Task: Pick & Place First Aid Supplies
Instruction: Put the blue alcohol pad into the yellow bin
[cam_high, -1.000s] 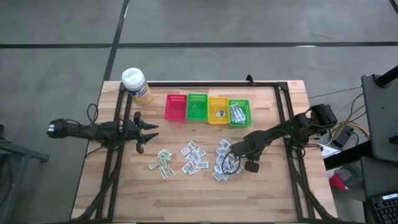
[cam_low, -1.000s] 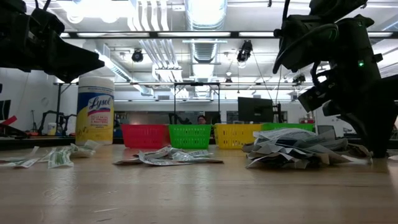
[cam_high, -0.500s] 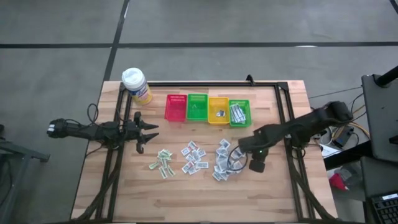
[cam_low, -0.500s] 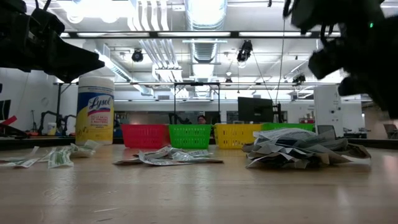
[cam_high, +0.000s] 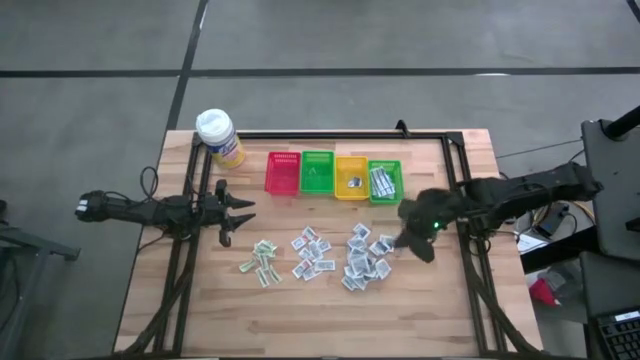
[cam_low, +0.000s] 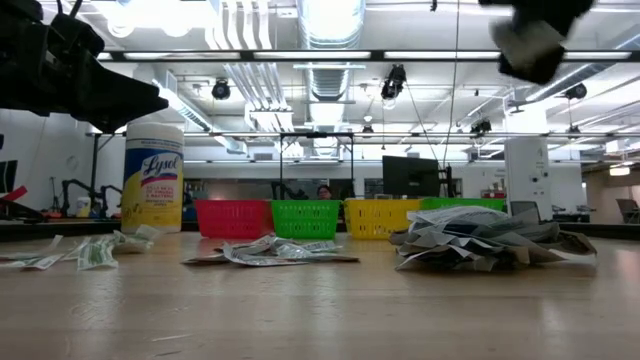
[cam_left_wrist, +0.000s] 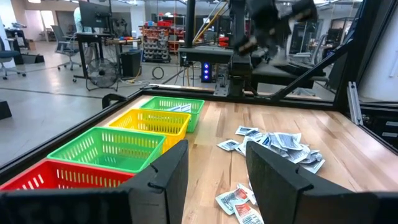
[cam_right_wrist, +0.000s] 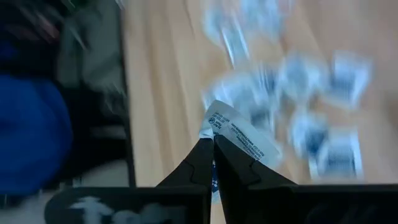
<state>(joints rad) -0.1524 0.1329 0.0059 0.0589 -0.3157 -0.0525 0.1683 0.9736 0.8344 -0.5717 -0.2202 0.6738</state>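
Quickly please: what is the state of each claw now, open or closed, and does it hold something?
Left claw: open, holding nothing, above the table's left side.
Right claw: closed on one white packet, lifted above the right pile.

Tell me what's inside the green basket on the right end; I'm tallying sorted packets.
The end green basket holds a cluster of white packets. How many cannot be told: they overlap and cover each other.
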